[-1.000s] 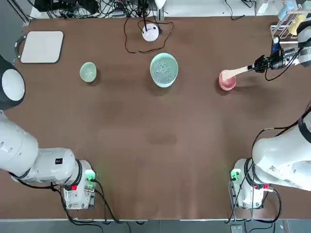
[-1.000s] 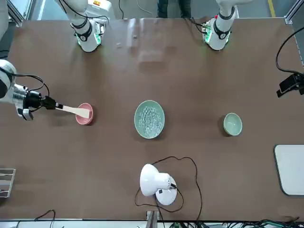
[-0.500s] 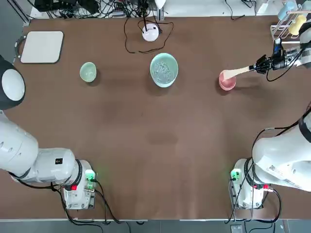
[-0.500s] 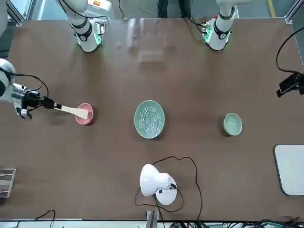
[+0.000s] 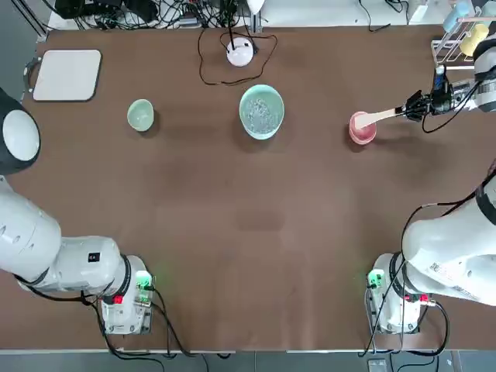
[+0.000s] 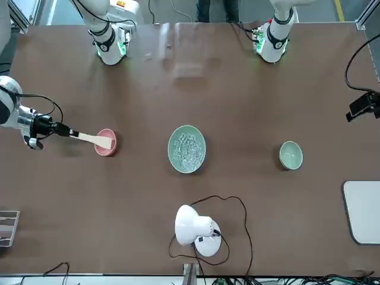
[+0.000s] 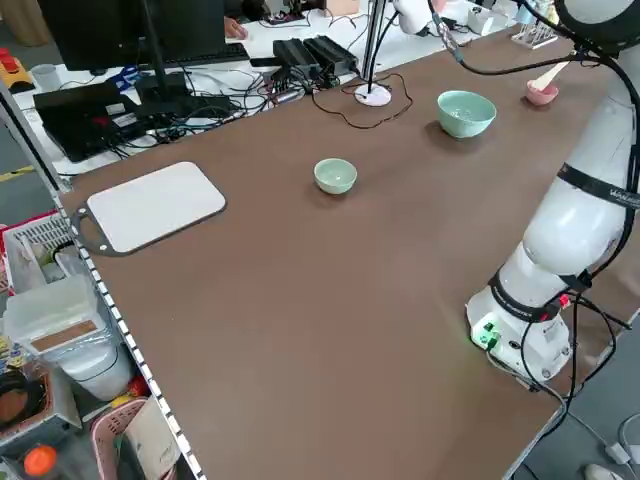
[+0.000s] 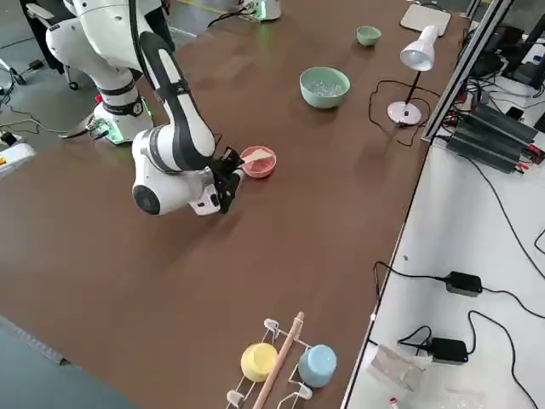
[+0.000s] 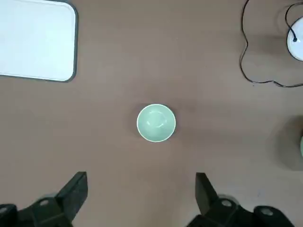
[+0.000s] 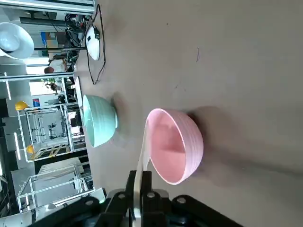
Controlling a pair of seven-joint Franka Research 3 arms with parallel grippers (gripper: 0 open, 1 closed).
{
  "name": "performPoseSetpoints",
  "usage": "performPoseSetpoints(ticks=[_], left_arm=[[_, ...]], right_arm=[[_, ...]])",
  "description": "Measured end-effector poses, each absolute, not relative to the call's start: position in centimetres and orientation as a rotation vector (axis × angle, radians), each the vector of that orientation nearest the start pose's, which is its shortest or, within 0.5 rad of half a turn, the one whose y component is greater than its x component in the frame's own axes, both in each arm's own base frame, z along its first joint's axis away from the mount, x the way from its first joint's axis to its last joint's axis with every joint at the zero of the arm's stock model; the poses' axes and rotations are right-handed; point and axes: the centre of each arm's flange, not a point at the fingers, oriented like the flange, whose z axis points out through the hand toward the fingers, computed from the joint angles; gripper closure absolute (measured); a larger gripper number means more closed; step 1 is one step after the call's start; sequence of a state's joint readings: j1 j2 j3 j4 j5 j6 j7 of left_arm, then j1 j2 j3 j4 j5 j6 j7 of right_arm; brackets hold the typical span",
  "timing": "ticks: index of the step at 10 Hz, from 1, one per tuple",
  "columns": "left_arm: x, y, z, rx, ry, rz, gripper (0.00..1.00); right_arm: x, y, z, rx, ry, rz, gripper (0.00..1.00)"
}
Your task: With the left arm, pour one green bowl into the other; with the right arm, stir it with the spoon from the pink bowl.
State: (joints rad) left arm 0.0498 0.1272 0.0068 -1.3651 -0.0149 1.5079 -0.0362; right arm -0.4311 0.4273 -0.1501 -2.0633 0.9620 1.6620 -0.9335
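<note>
At the table's right side, your right gripper [image 5: 409, 109] is clamped on the handle end of the spoon [image 5: 378, 116], whose blade lies in the pink bowl [image 5: 362, 129], and the next move calls for letting go of the spoon there. Your left gripper [image 9: 141, 193] hangs with its fingers spread above the small green bowl [image 5: 140, 115], which stands upright well to the left; you can't tell whether it has been poured
</note>
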Motion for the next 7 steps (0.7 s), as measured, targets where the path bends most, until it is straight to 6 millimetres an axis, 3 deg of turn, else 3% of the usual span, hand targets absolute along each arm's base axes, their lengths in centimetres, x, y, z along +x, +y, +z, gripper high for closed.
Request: performPoseSetpoints(ticks=[7], left_arm=[[58.8,3.4,64.0,-3.151,-0.152,-0.018,0.00]], right_arm=[[47.5,-21.7,20.0,-2.041,0.211,0.010,0.94]])
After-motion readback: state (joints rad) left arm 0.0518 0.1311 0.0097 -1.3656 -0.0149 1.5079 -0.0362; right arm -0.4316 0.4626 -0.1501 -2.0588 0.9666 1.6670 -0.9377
